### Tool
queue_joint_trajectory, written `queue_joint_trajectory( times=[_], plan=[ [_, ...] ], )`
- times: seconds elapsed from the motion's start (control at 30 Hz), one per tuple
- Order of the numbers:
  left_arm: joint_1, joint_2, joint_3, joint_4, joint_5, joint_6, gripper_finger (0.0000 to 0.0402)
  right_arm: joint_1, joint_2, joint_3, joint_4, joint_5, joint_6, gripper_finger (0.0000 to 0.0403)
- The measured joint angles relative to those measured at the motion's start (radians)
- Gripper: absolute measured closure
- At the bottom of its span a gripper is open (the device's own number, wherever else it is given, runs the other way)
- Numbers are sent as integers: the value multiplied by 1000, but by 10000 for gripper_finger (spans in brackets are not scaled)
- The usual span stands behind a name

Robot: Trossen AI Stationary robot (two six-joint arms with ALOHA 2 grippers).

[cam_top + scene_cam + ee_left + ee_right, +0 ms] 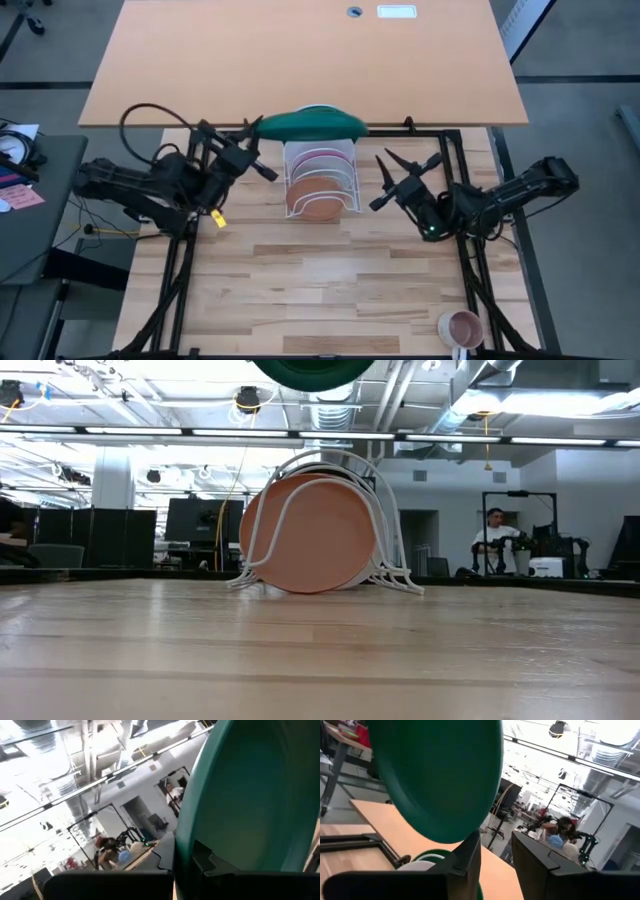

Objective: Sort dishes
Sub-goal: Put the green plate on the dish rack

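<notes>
Left gripper point(252, 128) is pinching shut on the rim of the dark green plate point(312, 124), holding it edge-up in the air above the far end of the white wire rack point(320, 180). Right gripper point(408, 178) is standing just to the right of the rack with its fingers spread and nothing between them; in its own wrist view the plate is hanging beyond the open fingers. The green plate is looking rigid, smooth and probably slick, so a rim pinch is likely needing firm pressure to stop it swinging. Being the widest dish, it is also likely the heaviest, though its material is hard to judge from these views. The terracotta plate point(315, 204) is standing in the nearest slot, the magenta plate point(322, 160) behind it, and the rack's white wire end is just peeking out beyond the green one.
</notes>
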Motion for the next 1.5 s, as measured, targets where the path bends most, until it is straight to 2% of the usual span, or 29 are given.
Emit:
queue_joint_trajectory(
  times=[0.2,0.53,0.8,1.13,1.5],
  plan=[
    [100,5,6,-173,82,-153,401,19,-14,0,19,39,-29,287],
    [263,73,6,-181,130,-213,401,-1,-19,0,15,41,-28,287],
    [292,119,6,-181,128,-263,401,0,-19,0,12,42,-26,287],
    [307,145,6,-166,129,-241,401,0,-19,0,10,43,-21,287],
    [379,147,6,-160,176,-251,401,0,-18,0,9,44,-18,287]
  ],
)
